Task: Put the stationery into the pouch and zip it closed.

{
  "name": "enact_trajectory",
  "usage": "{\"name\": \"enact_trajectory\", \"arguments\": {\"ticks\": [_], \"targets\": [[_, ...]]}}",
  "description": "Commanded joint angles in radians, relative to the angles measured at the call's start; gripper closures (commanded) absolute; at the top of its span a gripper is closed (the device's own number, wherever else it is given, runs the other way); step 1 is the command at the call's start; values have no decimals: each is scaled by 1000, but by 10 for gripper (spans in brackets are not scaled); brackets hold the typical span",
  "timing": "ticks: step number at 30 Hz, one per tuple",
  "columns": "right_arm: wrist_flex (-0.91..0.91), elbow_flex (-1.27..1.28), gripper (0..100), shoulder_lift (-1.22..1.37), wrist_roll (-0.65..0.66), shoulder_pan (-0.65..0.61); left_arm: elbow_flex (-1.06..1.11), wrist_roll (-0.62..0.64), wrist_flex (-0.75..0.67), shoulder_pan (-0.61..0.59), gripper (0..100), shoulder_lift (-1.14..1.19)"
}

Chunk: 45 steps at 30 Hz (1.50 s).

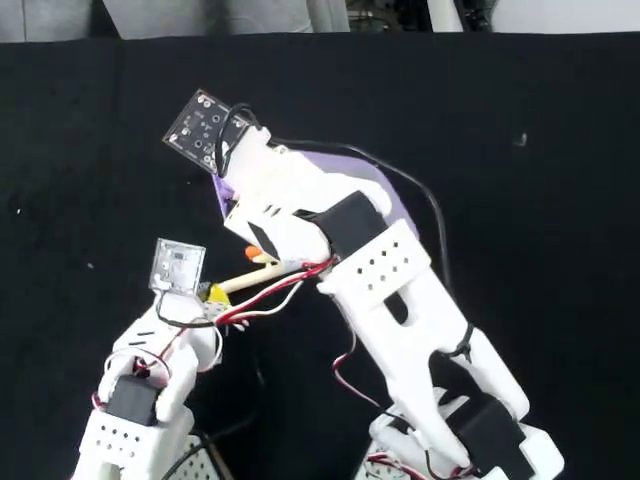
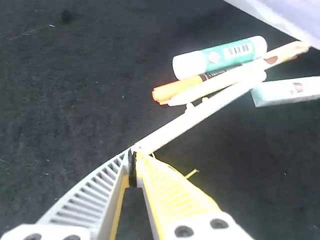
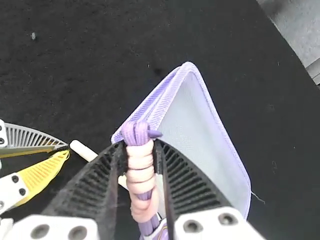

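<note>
Right claw (image 3: 137,145): black fingers clamped on the pouch's purple-and-pink cord pull (image 3: 138,167), cord running straight up between them. The likely reason is to hold the pouch (image 3: 200,125) up by its zipper end while items go in, with the pull already in hand for closing. The pouch hangs from the cord above the black surface (image 3: 75,50). I cannot tell whether its mouth is open.

Right arm pose: stretched forward over the pouch and covering most of it in the high view, wrist pitched down, claw at the pouch's near corner.

Left claw (image 2: 132,160): white and yellow fingers closed, empty, by the very end of a white stick (image 2: 200,114). Its length points toward the pouch. The stick lies loose on the table.

Left arm pose: low and folded, short of the pouch, claw angled down toward the table.

Loose stationery is heaped just short of the pouch, none of it inside:
- glue stick (image 2: 220,55), nearest the pouch edge
- orange pen (image 2: 185,87), lying against the glue stick on the side away from the pouch
- white block (image 2: 287,91), beside the stick's far end

The stick's far end rests among this heap.

Judgement: early in the loading, and the zip comes later.
</note>
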Motion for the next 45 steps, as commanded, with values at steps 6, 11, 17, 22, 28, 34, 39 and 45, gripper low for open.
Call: {"name": "enact_trajectory", "arguments": {"ticks": [6,11,17,22,28,34,39,45], "targets": [[-21,-2,987,-53,-2,-9,-217,8,-52,12,963,-6],[-23,10,987,-53,-12,-11,-220,8,-167,96,962,-6],[-23,5,987,-53,-106,-11,-81,8,-419,150,964,-6],[-20,5,987,-54,-110,-12,22,8,-638,148,963,-5],[55,-16,987,-130,-106,-12,21,8,-720,150,964,-6],[196,-13,987,-294,-104,-11,21,8,-684,150,964,-5],[285,59,987,-366,-38,-9,21,8,-623,150,964,-5],[318,177,987,-420,-25,37,21,8,-615,150,964,-5]]}}
